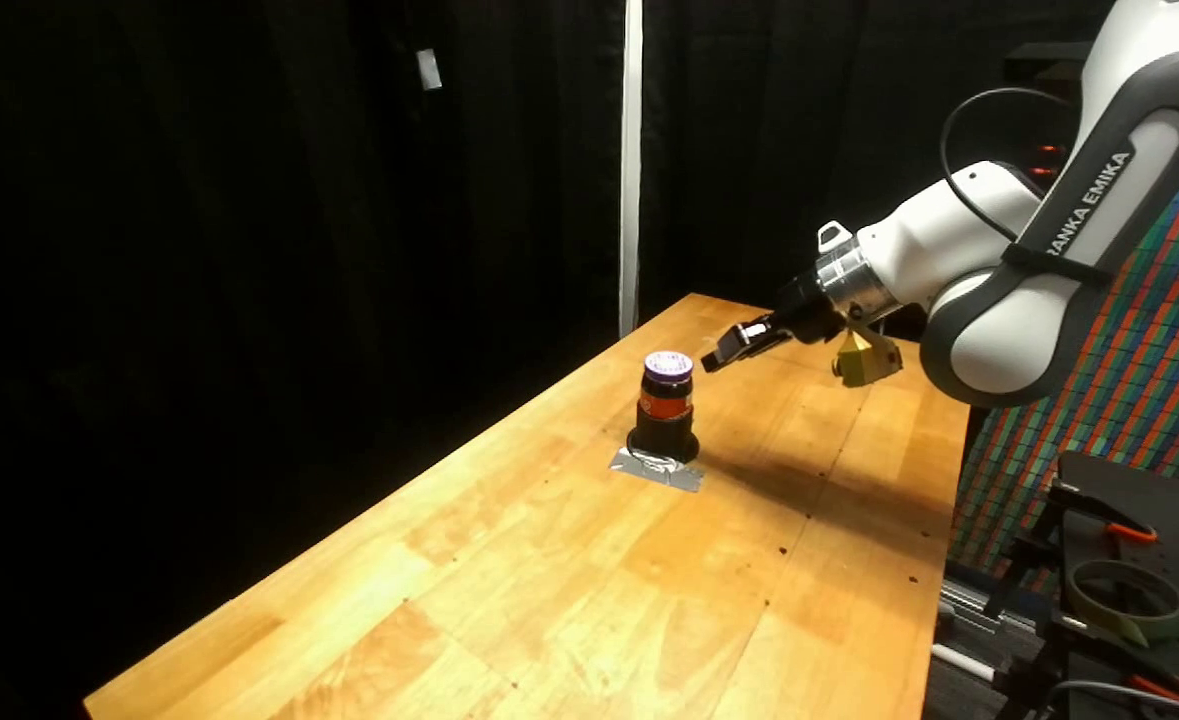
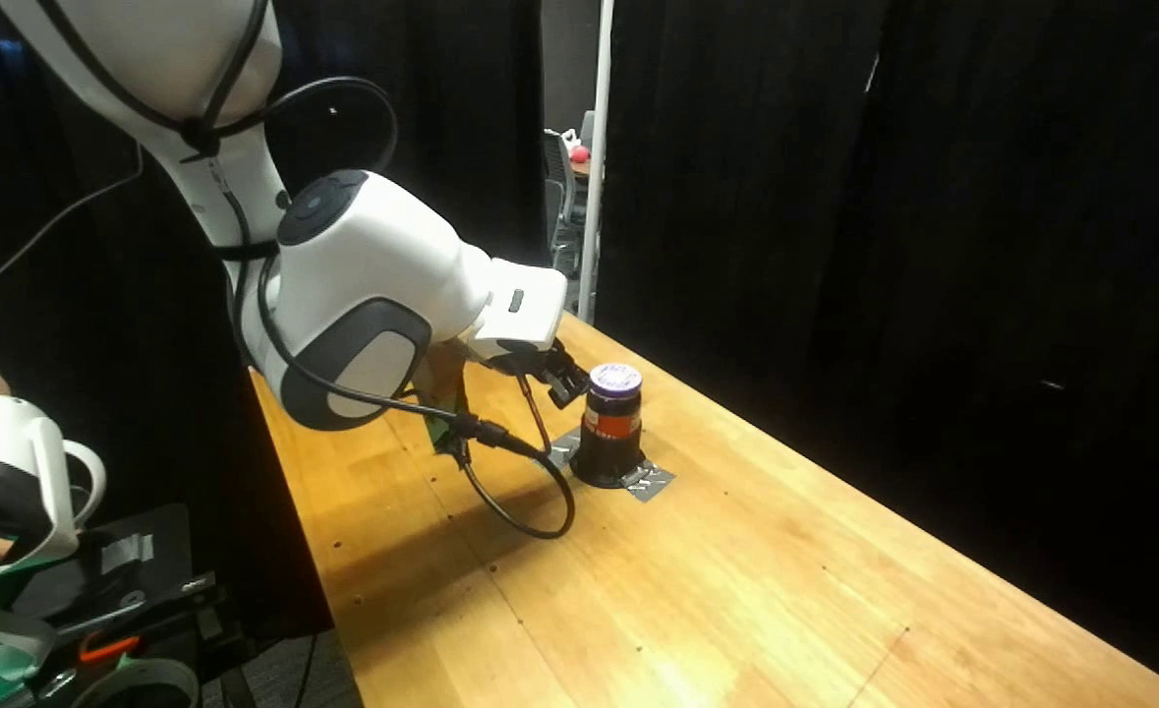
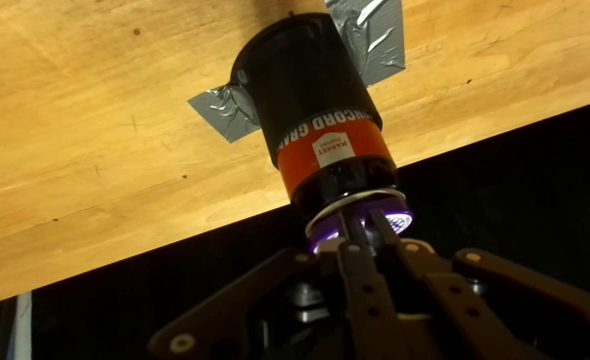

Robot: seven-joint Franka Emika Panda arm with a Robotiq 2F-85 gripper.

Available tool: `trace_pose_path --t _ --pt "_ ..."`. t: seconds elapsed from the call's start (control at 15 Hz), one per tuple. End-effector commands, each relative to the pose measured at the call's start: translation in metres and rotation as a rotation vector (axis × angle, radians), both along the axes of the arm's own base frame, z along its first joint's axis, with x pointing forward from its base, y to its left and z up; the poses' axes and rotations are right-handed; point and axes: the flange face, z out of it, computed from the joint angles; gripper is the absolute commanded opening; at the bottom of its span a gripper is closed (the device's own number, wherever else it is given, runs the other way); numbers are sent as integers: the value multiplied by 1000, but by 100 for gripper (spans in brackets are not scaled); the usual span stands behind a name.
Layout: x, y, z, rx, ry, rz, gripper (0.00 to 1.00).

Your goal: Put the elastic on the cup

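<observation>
The cup (image 1: pixel 666 404) is a dark jar with an orange-red label and a purple lid (image 1: pixel 668 365). It stands upright in a black cylindrical base in both exterior views (image 2: pixel 611 423) and shows in the wrist view (image 3: pixel 332 147). The elastic (image 3: pixel 353 199) is a thin pale band around the cup by the lower edge of the lid; its far side is hidden. My gripper (image 3: pixel 362 212) has its fingertips over the near side of the lid, just short of the elastic, with a narrow gap between them. In both exterior views it (image 1: pixel 711 363) is beside the lid, tilted down toward it.
Grey tape (image 1: pixel 657 470) holds the black base to the wooden table (image 1: pixel 549 560). A black curtain (image 1: pixel 279 250) runs along the table's far edge. A cable loop (image 2: pixel 550 521) hangs from the arm near the base. A dark cart (image 1: pixel 1139 560) stands beside the table.
</observation>
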Motion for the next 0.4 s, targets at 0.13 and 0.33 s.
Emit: trace_pose_path --t 0.13,0.33 --pt "-11 -5 -1 24 -54 -21 36" --pt "-8 -3 -9 20 2 -20 23"
